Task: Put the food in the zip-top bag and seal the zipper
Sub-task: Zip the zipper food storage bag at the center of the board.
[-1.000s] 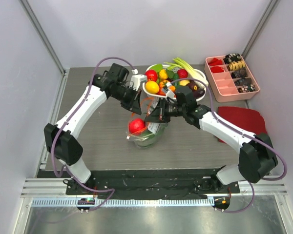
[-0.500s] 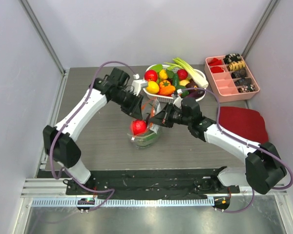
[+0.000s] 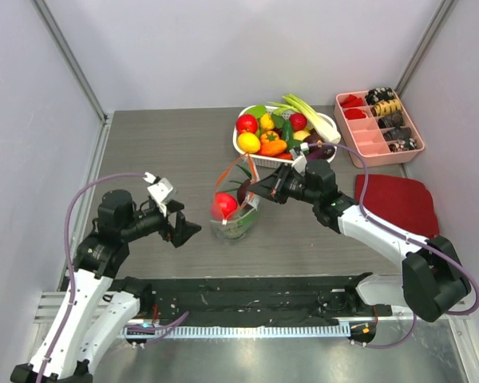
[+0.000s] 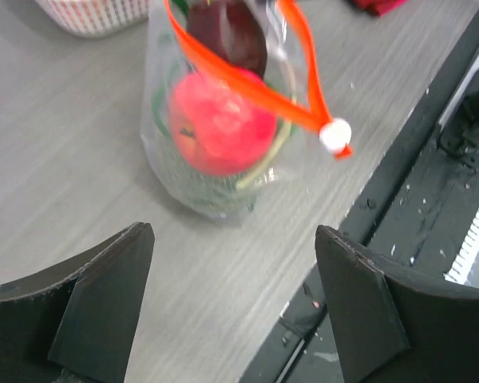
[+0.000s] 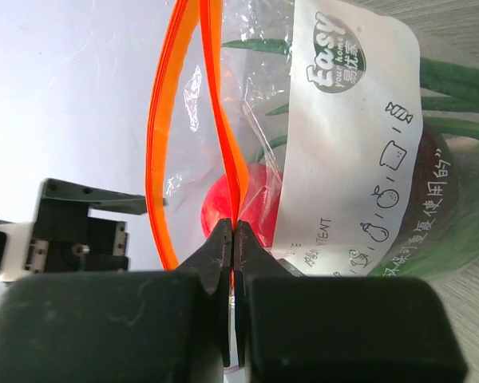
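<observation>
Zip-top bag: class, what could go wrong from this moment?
1. The right pincer grips only one side of the zipper, and the left pincer is open, clear of the zip-top bag; a tug might tip the bag and spill the red fruit.
2. The fruit sits high under the gaping mouth, so it may block the seal.

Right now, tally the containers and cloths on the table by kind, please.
zip-top bag: 1
white basket: 1
pink divided tray: 1
dark red cloth: 1
Total: 4
</observation>
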Tool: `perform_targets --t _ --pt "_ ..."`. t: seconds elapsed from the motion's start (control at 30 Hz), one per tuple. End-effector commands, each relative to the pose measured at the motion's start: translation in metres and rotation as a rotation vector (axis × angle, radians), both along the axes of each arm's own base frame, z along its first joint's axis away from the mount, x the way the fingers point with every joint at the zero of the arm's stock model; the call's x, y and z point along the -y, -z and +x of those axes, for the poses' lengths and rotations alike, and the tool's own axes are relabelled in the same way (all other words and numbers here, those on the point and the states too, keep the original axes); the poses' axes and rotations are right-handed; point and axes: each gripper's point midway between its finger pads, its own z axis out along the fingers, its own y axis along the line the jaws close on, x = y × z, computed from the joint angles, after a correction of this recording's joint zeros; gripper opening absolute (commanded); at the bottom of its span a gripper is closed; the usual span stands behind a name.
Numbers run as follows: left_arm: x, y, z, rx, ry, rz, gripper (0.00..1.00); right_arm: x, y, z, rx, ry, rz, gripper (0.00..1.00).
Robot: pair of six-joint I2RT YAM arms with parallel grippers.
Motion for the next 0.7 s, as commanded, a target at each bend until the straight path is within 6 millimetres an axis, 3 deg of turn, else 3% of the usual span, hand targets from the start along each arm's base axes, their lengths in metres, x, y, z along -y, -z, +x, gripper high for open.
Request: perform_targets --t 0.0,0.2,0.37,0.67 --pt "0.003 0.023 0.005 -0.007 -0.002 0.006 0.85 0.002 -0.025 0.004 0.076 0.024 0.058 0.01" --pt "0.026 0.024 0.015 0.073 -0.003 0.019 0.76 0.003 -0.023 0.004 0.07 0.028 0.052 0.01" --pt "0.051 0.03 0.004 0.152 0.024 0.016 0.68 0.004 -0.022 0.006 0.073 0.03 0.04 0.01" --pt "0.071 0.01 0.016 0.323 -0.049 0.005 0.6 0.003 -0.024 0.005 0.082 0.022 0.041 0.01"
